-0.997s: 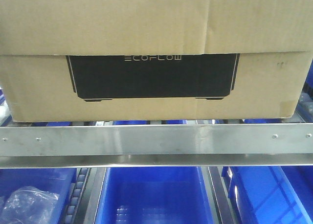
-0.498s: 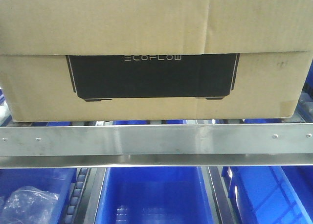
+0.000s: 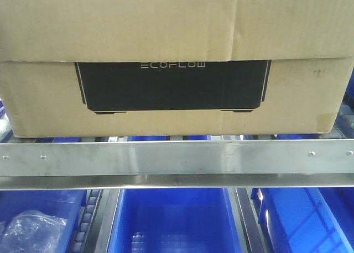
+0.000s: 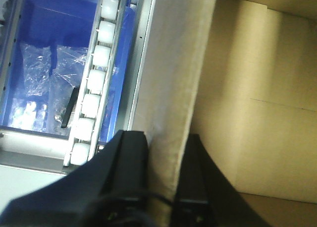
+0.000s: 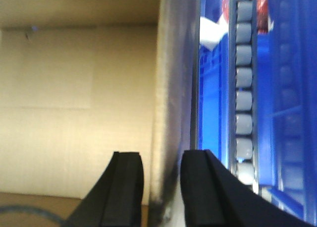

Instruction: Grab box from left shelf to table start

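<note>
The brown cardboard box (image 3: 177,32), with its black ECOFLOW panel, rests on the shelf behind the steel front rail (image 3: 177,158). Neither gripper shows in the front view. In the left wrist view my left gripper (image 4: 163,138) is shut on the box's left wall (image 4: 178,73), one finger outside and one inside the open carton. In the right wrist view my right gripper (image 5: 161,155) straddles the box's right wall (image 5: 171,88), open, with a small gap at the inner finger. The table is out of view.
Blue plastic bins (image 3: 174,220) sit on the level below the rail; one at the left holds a clear plastic bag (image 3: 30,231). Roller tracks run beside the box on the left (image 4: 94,78) and right (image 5: 243,78).
</note>
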Robot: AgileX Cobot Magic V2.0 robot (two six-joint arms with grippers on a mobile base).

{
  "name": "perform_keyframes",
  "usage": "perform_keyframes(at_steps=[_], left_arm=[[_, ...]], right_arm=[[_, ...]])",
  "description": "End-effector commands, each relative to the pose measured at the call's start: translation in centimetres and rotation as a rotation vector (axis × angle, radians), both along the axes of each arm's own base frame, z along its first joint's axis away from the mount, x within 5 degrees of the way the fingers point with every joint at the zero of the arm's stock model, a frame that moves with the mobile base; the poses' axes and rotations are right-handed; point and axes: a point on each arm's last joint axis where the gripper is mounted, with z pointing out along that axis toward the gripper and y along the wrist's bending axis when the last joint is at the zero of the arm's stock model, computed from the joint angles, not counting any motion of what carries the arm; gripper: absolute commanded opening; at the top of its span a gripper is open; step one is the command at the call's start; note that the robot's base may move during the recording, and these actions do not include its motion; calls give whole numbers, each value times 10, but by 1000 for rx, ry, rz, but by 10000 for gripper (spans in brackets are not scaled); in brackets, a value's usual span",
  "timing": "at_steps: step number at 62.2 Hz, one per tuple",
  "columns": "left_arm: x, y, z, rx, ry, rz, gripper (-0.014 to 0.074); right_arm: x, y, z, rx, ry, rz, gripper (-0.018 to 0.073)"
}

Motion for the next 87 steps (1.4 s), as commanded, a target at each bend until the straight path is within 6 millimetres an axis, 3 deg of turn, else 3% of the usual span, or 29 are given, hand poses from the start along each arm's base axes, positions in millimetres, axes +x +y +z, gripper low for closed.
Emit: perform_keyframes(at_steps=[1,52,63,76,87], left_arm=[[-8,3,27,-52,-121,37,-102],[-8,3,27,-52,-121,37,-102],[-8,3,27,-52,-121,37,-102],[-8,3,27,-52,-121,37,-102],[-8,3,27,-52,-121,37,-102]], right_arm=[[-8,-1,26,-7,-113,1,330],[-7,6,20,-75,-72,-16,324],[-4,7,17,-73,-67,-16,242],[-4,7,18,-72,-81,-17,46],[-4,7,18,-72,-81,-17,56]])
